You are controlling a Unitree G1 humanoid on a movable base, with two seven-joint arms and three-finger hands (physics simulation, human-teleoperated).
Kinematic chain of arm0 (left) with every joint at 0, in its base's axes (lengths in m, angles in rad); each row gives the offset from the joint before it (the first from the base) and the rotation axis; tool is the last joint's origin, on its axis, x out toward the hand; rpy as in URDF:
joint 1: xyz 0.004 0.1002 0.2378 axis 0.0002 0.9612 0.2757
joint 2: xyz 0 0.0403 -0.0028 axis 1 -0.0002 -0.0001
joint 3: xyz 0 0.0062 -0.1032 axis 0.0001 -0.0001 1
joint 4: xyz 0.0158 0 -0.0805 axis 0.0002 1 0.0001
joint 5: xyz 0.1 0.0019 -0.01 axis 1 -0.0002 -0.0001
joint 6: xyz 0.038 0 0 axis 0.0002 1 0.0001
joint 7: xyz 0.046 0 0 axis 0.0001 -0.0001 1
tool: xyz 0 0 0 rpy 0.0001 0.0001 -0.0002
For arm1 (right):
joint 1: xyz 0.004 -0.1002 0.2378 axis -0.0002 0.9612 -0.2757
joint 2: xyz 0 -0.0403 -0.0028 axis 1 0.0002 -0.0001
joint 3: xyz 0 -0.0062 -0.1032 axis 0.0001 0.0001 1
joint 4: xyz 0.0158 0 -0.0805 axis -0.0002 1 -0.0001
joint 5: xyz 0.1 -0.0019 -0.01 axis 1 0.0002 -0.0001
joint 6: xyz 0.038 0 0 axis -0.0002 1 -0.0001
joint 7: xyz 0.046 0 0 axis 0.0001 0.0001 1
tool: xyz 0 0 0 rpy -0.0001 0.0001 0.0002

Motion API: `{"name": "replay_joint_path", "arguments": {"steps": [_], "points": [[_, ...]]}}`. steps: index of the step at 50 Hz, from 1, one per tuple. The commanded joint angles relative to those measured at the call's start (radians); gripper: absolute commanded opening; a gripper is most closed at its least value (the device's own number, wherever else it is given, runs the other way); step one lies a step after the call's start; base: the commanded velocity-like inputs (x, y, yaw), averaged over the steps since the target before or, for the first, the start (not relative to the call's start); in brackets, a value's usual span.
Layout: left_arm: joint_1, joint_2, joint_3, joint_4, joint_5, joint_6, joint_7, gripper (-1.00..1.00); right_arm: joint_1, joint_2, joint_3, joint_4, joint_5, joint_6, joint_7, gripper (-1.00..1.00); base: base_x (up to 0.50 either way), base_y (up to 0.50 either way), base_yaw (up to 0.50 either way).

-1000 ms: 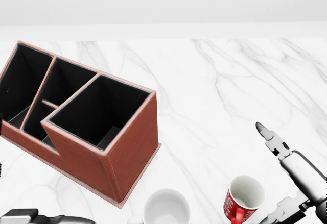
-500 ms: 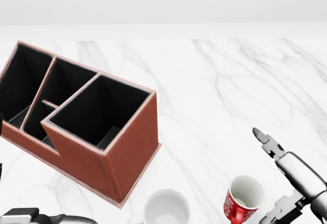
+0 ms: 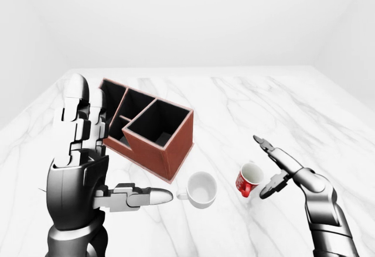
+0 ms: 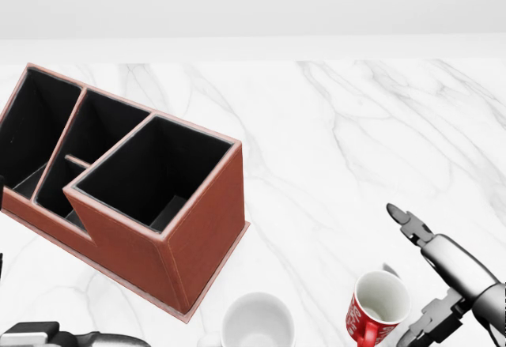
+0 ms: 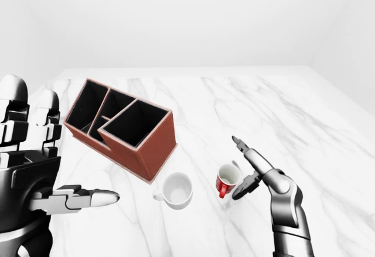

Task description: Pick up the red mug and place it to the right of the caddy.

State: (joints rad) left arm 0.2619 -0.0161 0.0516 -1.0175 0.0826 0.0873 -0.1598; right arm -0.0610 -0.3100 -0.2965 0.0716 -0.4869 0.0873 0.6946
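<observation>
Step in hand: reach for the pickup; grasp not yet made. Red mug [image 3: 247,180] stands upright on the tabletop [image 3: 246,105], right of the white mug [image 3: 201,189] and below-right of the caddy [image 3: 153,129] in the left-eye view. Right robot hand [image 3: 270,166] sits just right of the red mug, fingers spread, nothing held. Left robot hand [image 3: 88,169] is raised, open, empty. Next move, as judged: bring the fingers round the mug body, close, then lift.

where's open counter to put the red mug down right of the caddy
The broad bare marble to the right of the caddy, above the red mug and the open right hand in the left-eye view, is free. It is crowded along the bottom: white mug, red mug and both hands, with the raised left hand.
</observation>
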Motion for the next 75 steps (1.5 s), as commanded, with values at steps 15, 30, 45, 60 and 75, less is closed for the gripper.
{"name": "replay_joint_path", "arguments": {"steps": [15, 30, 45, 60, 75], "points": [[-0.002, 0.004, -0.017, 0.026, 0.009, 0.0, 0.01, 1.0, -0.076, -0.03, 0.043, 0.144, -0.014, 0.0, -0.042, 1.0, 0.0, 0.0, 0.0], [-0.003, 0.003, -0.009, 0.016, 0.005, 0.0, 0.007, 1.0, -0.079, -0.02, 0.065, 0.158, -0.031, 0.0, -0.055, 1.0, 0.0, 0.0, 0.0], [-0.001, 0.0, 0.0, 0.008, 0.001, 0.0, 0.002, 1.0, -0.082, -0.009, 0.08, 0.164, -0.047, 0.0, -0.062, 1.0, 0.0, 0.0, 0.0], [-0.007, 0.002, -0.003, 0.017, 0.002, 0.0, 0.004, 1.0, -0.079, -0.008, 0.085, 0.194, -0.051, 0.0, -0.078, 1.0, 0.0, 0.0, 0.0], [-0.007, 0.001, 0.005, 0.008, -0.001, 0.0, 0.0, 1.0, -0.077, -0.009, 0.09, 0.214, -0.053, 0.0, -0.089, 1.0, 0.0, 0.0, 0.0]]}}
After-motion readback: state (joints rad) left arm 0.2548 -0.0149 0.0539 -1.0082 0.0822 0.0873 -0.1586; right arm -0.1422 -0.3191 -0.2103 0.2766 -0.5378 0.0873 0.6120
